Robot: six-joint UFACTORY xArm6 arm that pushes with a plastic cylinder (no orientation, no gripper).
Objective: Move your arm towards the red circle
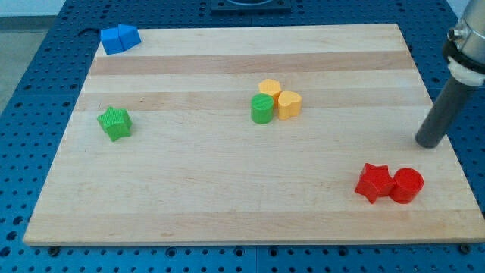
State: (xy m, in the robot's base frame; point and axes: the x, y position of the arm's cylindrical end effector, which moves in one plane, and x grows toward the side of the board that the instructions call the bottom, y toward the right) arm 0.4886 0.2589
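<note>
The red circle (406, 185) stands near the board's bottom right corner, touching a red star (374, 183) on its left. My tip (427, 144) is at the right edge of the board, a short way above and slightly right of the red circle, not touching it. The dark rod rises from the tip toward the view's top right.
A green cylinder (262, 108) and two yellow blocks (270, 89) (289, 104) cluster in the board's middle. A green star (114, 123) lies at the left. Two blue blocks (120, 38) sit at the top left corner. The wooden board (227, 189) lies on a blue perforated table.
</note>
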